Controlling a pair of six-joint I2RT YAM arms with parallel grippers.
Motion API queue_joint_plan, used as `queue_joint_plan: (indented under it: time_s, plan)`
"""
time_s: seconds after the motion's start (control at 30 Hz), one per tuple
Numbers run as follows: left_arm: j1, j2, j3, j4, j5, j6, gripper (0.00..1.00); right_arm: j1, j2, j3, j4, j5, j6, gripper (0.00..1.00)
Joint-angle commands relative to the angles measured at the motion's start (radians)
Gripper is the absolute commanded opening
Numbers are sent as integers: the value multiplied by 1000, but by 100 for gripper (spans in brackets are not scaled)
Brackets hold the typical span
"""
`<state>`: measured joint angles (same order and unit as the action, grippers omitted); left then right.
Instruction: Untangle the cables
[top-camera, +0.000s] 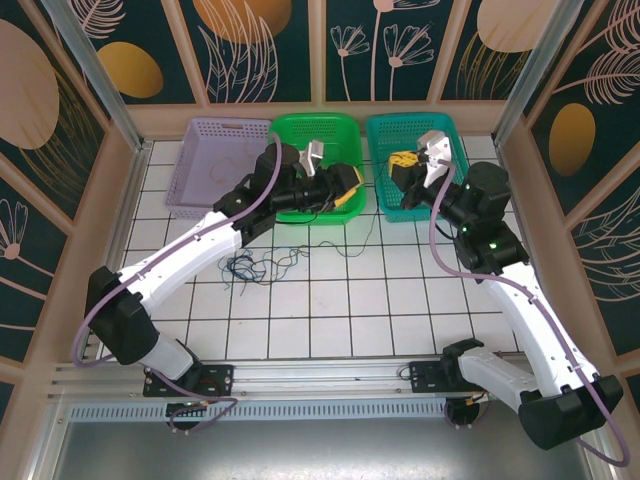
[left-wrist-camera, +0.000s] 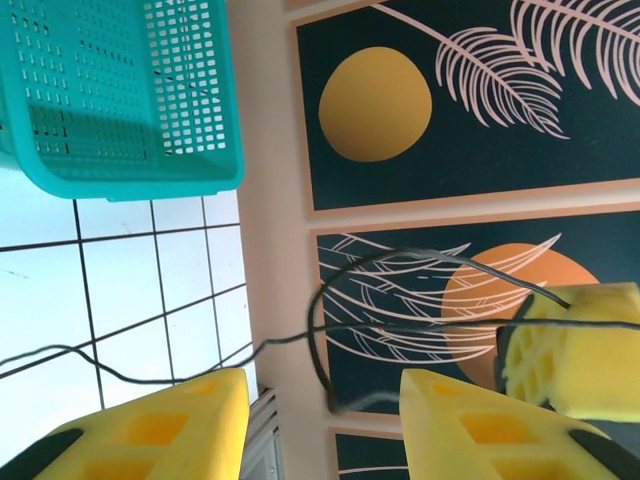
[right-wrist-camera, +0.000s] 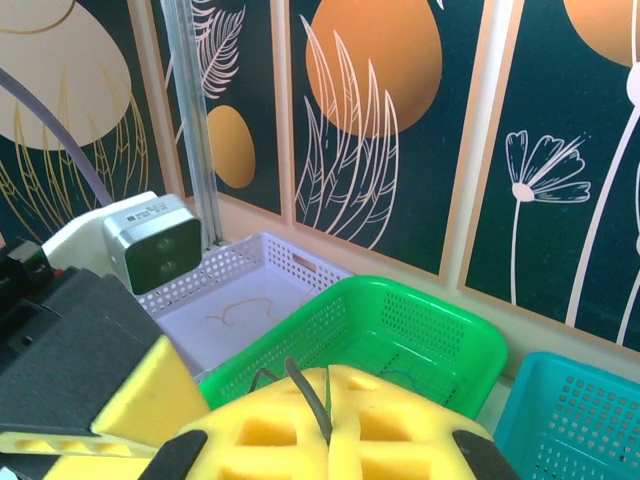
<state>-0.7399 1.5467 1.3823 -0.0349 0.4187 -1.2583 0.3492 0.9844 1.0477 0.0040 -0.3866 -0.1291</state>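
Observation:
A black cable (left-wrist-camera: 300, 335) stretches between my two grippers, with one loose end hanging in the gap between the left gripper's yellow fingers. My left gripper (left-wrist-camera: 322, 378) is open around that cable without pinching it. It hovers over the green basket's right side (top-camera: 346, 183). My right gripper (right-wrist-camera: 328, 378) is shut on the black cable (right-wrist-camera: 305, 385), which sticks up from the seam of its pads. It sits just beyond, at the teal basket (top-camera: 404, 165). A tangle of dark blue and green cables (top-camera: 255, 268) lies on the white tiles below the left arm.
Along the back wall stand a purple basket (top-camera: 228, 125), a green basket (top-camera: 315, 120) and a teal basket (top-camera: 400, 120). A pale tan cable (right-wrist-camera: 235, 310) lies in the purple basket. Patterned wall panels close in the table on three sides.

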Motion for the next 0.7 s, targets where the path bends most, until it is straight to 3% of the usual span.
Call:
queue_joint_plan:
  time_s: [0.0, 0.1, 0.3, 0.53, 0.67]
  plan:
    - [-5, 15, 25, 15, 2, -4, 44, 11, -4, -12, 42, 0, 14, 0]
    - [-7, 25, 33, 50, 3, -20, 38, 14, -8, -21, 35, 1, 16, 0]
    - [-6, 9, 52, 34, -27, 5, 0, 17, -21, -38, 22, -2, 8, 0]
    - [19, 15, 209, -138, -34, 90, 0, 25, -91, -89, -63, 18, -64, 2]
    - [49, 45, 293, -234, 31, 126, 0, 25, -158, -104, -120, 38, -51, 46]
